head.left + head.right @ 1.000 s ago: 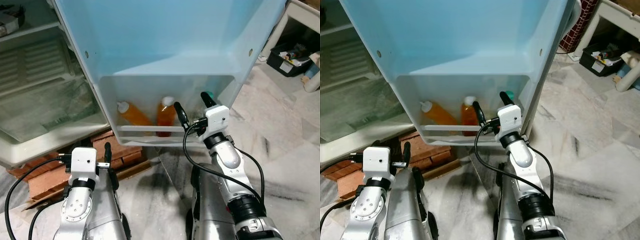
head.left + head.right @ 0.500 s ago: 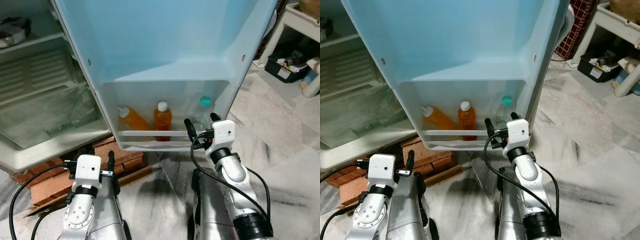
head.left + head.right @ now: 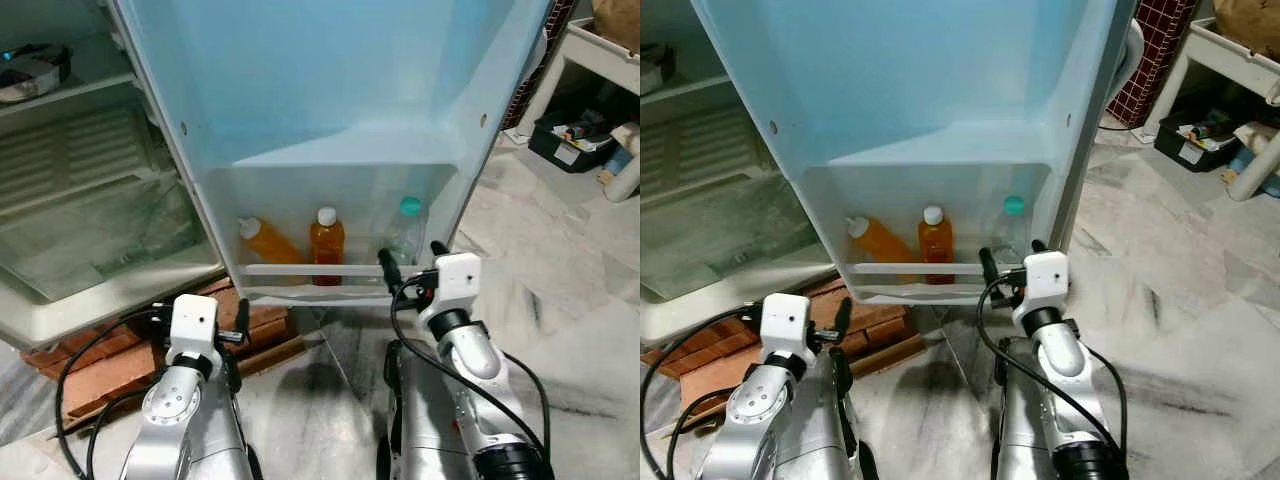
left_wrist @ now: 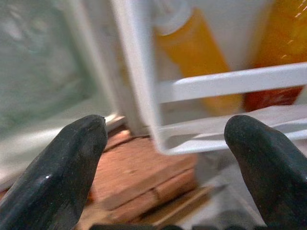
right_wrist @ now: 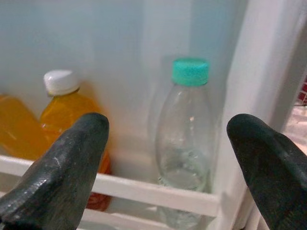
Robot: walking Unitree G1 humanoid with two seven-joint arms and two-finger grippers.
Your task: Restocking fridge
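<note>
Three bottles racked, both tools empty.
Right tool [image 3: 410, 270] gapes wide before the clear teal-capped bottle [image 3: 404, 230], upright behind the white door-shelf rail [image 3: 300, 269]; left tool [image 3: 203, 312] wide too.

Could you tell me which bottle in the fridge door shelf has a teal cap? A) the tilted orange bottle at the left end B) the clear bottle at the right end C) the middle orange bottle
B: the clear bottle carries the teal cap; both orange bottles have white caps.
</note>
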